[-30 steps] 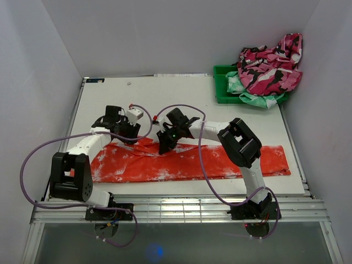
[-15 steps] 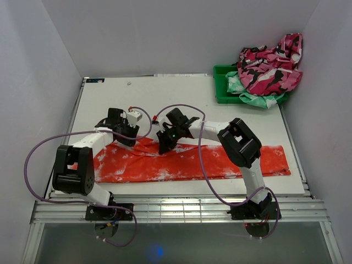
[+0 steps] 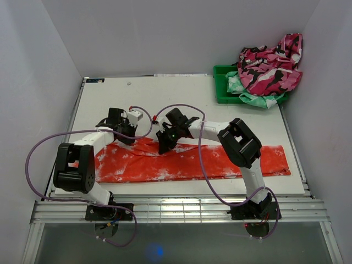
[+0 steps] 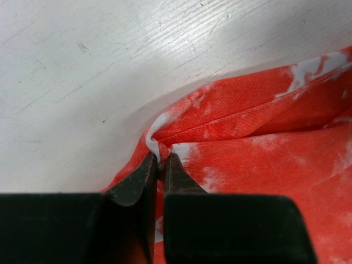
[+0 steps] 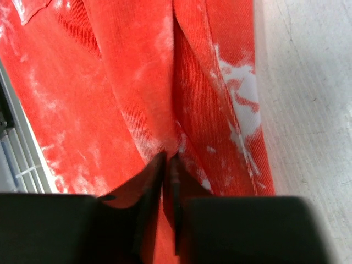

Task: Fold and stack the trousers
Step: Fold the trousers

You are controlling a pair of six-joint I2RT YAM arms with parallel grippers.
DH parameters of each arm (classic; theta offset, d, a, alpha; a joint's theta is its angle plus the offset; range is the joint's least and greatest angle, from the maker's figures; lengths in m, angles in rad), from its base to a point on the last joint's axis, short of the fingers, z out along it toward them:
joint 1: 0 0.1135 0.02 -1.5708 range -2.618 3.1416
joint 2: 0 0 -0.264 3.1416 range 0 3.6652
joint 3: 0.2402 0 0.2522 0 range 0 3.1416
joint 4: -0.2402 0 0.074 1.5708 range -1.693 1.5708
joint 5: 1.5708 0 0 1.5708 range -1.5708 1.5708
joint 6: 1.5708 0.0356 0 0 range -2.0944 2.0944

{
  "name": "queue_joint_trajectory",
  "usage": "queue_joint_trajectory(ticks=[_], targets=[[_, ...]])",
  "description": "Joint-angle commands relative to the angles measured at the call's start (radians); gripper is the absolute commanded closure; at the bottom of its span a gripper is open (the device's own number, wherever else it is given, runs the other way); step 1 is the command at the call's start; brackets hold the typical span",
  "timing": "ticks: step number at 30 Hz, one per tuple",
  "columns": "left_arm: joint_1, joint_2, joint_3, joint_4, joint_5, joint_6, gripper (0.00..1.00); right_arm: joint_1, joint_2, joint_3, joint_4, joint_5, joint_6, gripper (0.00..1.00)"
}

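The trousers (image 3: 220, 159), bright red-orange with white splotches, lie flat in a long band across the near half of the white table (image 3: 165, 99). My left gripper (image 3: 126, 138) stands at their far left edge. In the left wrist view it (image 4: 161, 158) is shut on a puckered hem of the trousers (image 4: 264, 143). My right gripper (image 3: 164, 148) is at the far edge near the middle. In the right wrist view it (image 5: 169, 158) is shut on a raised fold of the trousers (image 5: 126, 82).
A green bin (image 3: 223, 82) at the back right corner holds a pink camouflage garment (image 3: 269, 66) and a mint-green garment (image 3: 258, 99). Purple cables (image 3: 176, 107) loop over both arms. Metal rails (image 3: 176, 206) run along the near table edge.
My left gripper has closed its jaws on the trousers' far edge, and its arm has drawn slightly inward. The right arm has kept still.
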Motion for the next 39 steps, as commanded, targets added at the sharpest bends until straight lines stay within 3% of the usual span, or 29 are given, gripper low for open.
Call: queue_joint_trajectory(ticks=[1,3,4,7,8,12,16,19,25,36,37,39], targets=[[-0.005,0.013,0.028,0.019,0.027,0.001,0.94,0.008,-0.046,0.008,-0.054,0.068,-0.035,0.78],[-0.005,0.008,0.039,0.008,0.027,0.001,1.00,-0.004,-0.104,-0.004,-0.078,0.074,-0.066,0.69],[-0.005,0.007,0.044,0.002,0.029,0.000,1.00,-0.010,-0.124,-0.011,-0.133,0.074,-0.086,0.53],[-0.005,-0.008,0.048,-0.005,0.033,0.004,1.00,-0.039,-0.228,-0.050,-0.195,0.082,-0.147,0.33],[-0.005,-0.012,0.050,-0.009,0.032,0.006,1.00,-0.048,-0.257,-0.098,-0.229,0.077,-0.173,0.33],[-0.003,-0.016,0.058,-0.013,0.024,0.009,1.00,-0.070,-0.408,-0.231,-0.330,0.079,-0.271,0.41],[-0.003,-0.005,0.084,-0.015,0.018,0.006,1.00,-0.070,-0.474,-0.345,-0.421,0.106,-0.337,0.64],[-0.002,0.007,0.108,-0.013,0.009,-0.002,1.00,-0.068,-0.483,-0.432,-0.442,0.183,-0.362,0.72],[0.026,0.067,0.174,0.034,-0.019,-0.010,1.00,-0.067,-0.439,-0.587,-0.384,0.474,-0.431,0.75],[0.101,0.251,0.272,0.166,-0.066,-0.046,0.99,-0.067,-0.368,-0.653,-0.395,0.531,-0.482,0.76],[0.104,0.267,0.282,0.178,-0.072,-0.045,0.98,-0.065,-0.367,-0.652,-0.398,0.530,-0.483,0.77],[0.112,0.277,0.288,0.217,-0.080,-0.036,0.82,-0.065,-0.365,-0.647,-0.408,0.524,-0.489,0.78]])
